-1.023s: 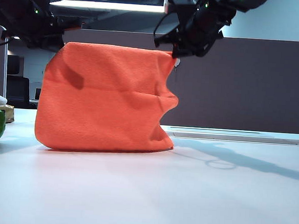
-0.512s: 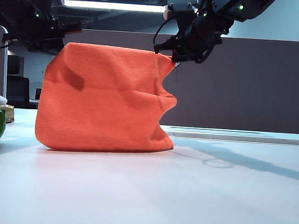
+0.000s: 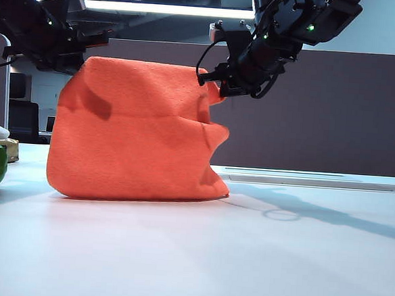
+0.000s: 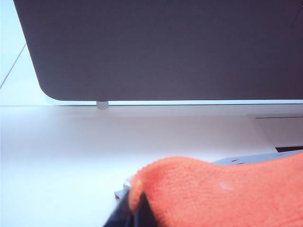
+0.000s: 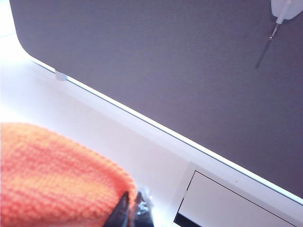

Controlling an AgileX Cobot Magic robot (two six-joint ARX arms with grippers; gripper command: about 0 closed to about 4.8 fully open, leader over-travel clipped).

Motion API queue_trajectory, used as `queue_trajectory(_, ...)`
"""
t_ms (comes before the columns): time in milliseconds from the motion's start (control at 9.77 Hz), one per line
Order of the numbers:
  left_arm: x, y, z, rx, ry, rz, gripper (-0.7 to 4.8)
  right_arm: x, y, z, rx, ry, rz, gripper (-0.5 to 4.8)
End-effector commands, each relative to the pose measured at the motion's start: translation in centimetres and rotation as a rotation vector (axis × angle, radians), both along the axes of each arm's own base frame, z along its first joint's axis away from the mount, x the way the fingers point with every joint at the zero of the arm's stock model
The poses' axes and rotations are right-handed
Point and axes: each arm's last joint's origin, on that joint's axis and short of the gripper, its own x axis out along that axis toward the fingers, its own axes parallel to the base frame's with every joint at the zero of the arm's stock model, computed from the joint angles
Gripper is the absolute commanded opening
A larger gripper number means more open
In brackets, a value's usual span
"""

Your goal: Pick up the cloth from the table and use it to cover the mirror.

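Orange cloth (image 3: 137,137) hangs draped, its lower edge on the worktop (image 3: 244,259); the mirror is hidden. Left claw (image 3: 82,53) and right claw (image 3: 219,87) each pinch an upper corner. Risk: uneven lowering lets the cloth slip sideways.

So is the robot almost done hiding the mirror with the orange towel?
Nearly. Picked up: the cloth hangs like a curtain, its lower edge touching the table. In hand: the left gripper and right gripper each pinch a top corner. The mirror isn't visible, presumably behind it. Left: letting go.
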Motion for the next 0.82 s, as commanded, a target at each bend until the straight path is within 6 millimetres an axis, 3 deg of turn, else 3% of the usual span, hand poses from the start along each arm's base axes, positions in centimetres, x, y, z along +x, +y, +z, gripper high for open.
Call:
queue_trajectory(102, 0.0, 0.0, 0.0, 0.008, 0.005, 0.012, -0.06, 0.1, 0.1, 0.0, 0.005, -0.003, 0.013, -0.01)
queue_trajectory(819, 0.0, 0.0, -1.3, 0.025, 0.113, 0.011, -0.06, 0.1, 0.3, -2.1, -0.043, 0.117, 0.042, -0.01)
